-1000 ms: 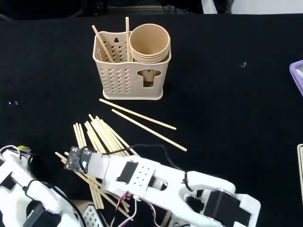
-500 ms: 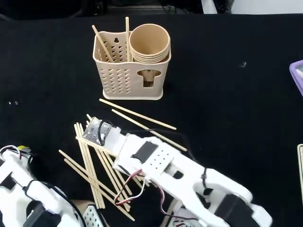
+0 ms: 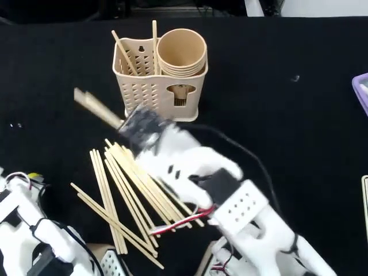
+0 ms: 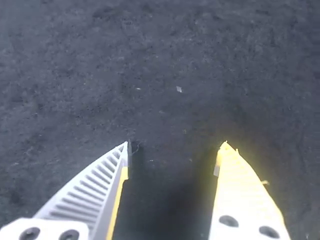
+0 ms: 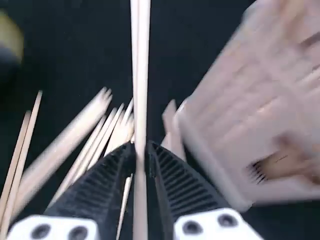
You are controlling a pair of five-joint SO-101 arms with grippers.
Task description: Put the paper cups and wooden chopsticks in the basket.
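Observation:
The beige perforated basket stands at the back of the black table with stacked paper cups in its right compartment and two chopsticks upright in its left. My right gripper is lifted just in front of the basket, shut on wooden chopsticks that jut out to the left; in the right wrist view they run straight out from between the fingers, with the basket beside. Several loose chopsticks lie fanned on the table below. My left gripper hangs open over bare black cloth.
The left arm's base sits at the front left corner. A purple container's edge shows at the far right. Black tabletop lies open to the right of the basket.
My right gripper closed on chopsticks from the pile, rose and swung back toward the basket. The two chopsticks lying apart in front of the basket are no longer visible there. The left arm stayed put.

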